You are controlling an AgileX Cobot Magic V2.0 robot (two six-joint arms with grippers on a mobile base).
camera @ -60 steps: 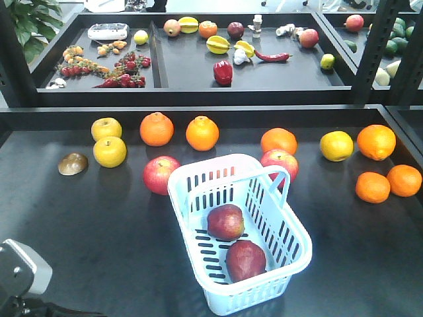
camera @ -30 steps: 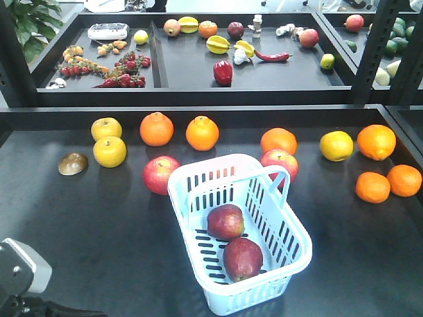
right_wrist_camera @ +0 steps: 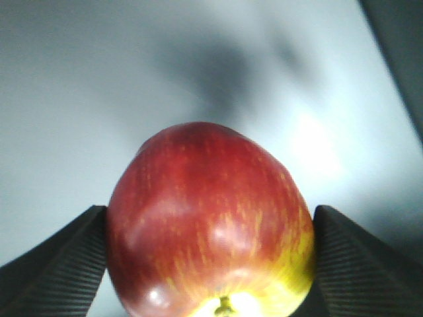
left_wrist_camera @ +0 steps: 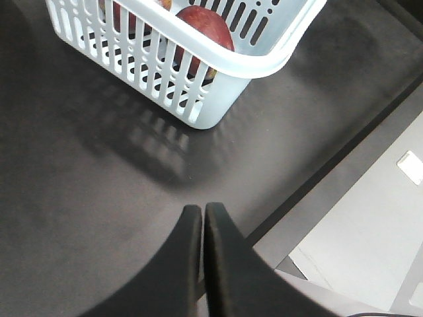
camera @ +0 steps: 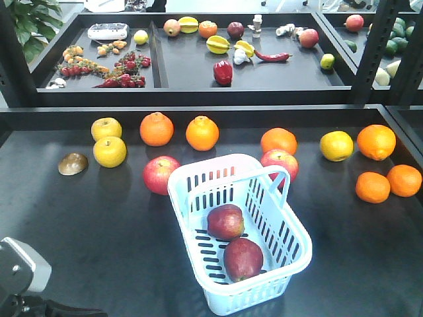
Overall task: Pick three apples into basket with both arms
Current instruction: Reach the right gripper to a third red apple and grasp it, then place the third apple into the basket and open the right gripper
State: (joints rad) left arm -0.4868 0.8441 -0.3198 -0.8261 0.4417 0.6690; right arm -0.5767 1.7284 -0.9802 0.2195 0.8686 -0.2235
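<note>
The pale blue-white basket (camera: 294, 232) stands on the dark table at front centre. Two dark red apples lie in it, one (camera: 225, 221) behind the other (camera: 242, 259). My right gripper (right_wrist_camera: 210, 212) is shut on a third red apple with yellow streaks (right_wrist_camera: 205, 198), held between both ribbed fingers (right_wrist_camera: 59, 264) over a pale grey blurred surface; it is out of the front view. My left gripper (left_wrist_camera: 202, 209) is shut and empty, low over the table near the front edge, short of the basket's corner (left_wrist_camera: 264, 63). Two apples show through the slots.
Two lighter red apples (camera: 160, 174) (camera: 279, 162) lie on the table behind the basket, among oranges (camera: 202, 133) and yellow fruit (camera: 109, 151). A raised shelf (camera: 198, 92) of assorted produce runs across the back. The left arm's grey wrist block (camera: 20, 269) is at the bottom left.
The nearer apple in the basket has rolled slightly left and settled. Nothing else has visibly moved.
</note>
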